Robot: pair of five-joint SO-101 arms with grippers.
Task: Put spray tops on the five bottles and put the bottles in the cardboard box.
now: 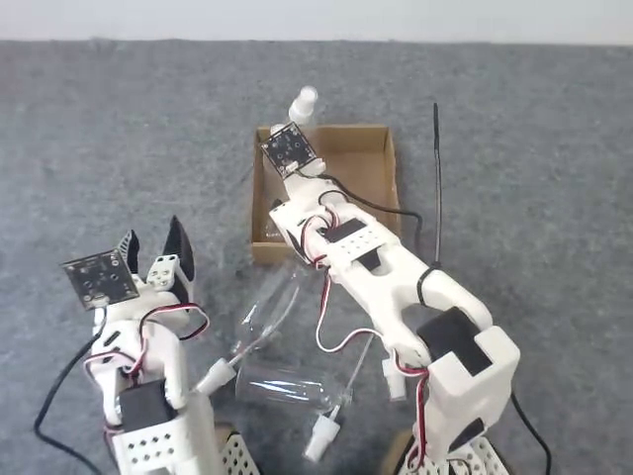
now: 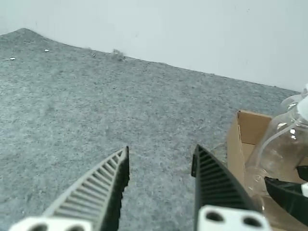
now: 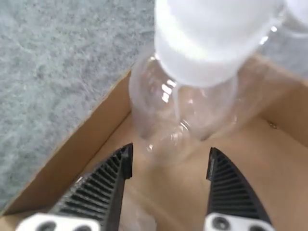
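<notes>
Clear plastic bottle with white spray top point(image 3: 185, 113) stands roughly upright in the brown cardboard box point(image 3: 72, 159), just beyond my right end effector point(image 3: 168, 154), open and empty.

The cardboard box point(image 1: 388, 158) is sitting on the carpet point(image 1: 534, 148), toward the far middle. One bottle point(image 1: 305, 103) is standing upright in the far left corner of the box. The right gripper point(image 3: 168, 154) is hanging just before this bottle, over the inside of the box. The left gripper point(image 1: 155, 230) is hovering left of the box, well apart from it. Between the two arm bases, nearer than the box, a second bottle point(image 1: 265, 309) is lying on its side, and a third bottle point(image 1: 287, 386) is lying just in front of it.
</notes>
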